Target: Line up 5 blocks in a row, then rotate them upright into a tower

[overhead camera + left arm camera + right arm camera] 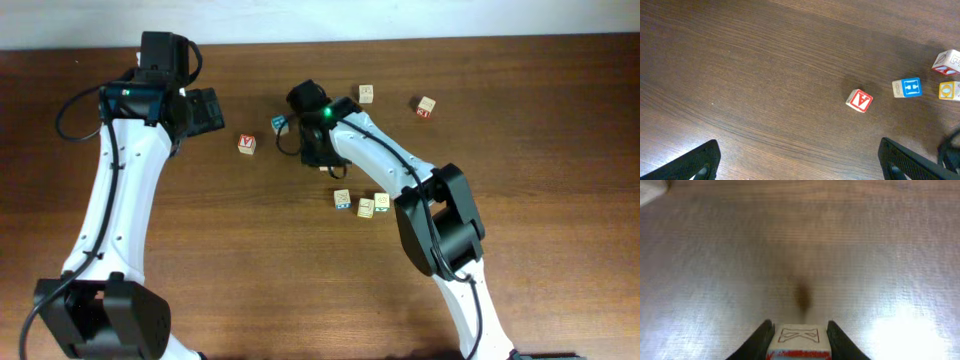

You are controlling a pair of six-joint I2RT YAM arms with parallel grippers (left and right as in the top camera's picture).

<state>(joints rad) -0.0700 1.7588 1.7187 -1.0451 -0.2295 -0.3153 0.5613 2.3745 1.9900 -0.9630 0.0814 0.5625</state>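
**A:** Overhead, the right arm (372,150) reaches mid-table beside the blue-faced block (278,123), and three more blocks (366,207) lie by its forearm. I'd twist the wrist flat, keeping the cube level.

**B:** And the left wrist view?

**A:** The left claw (799,150) is spread wide and empty, well apart from the red-lettered cube (859,100).

**B:** Right wrist view?

**A:** The right claw (800,327) is drawn in close, its fingers (762,341) pressed against both sides of a lettered cube (797,339).

Letters on four cubes.
Outlined X atop the gripped cube (799,336) in right hand (800,330); ahead-right of left hand (799,145): red-faced cube (859,100) reading A or V, blue-faced cube (911,87) with white H, yellow-marked cube (949,90) with O.
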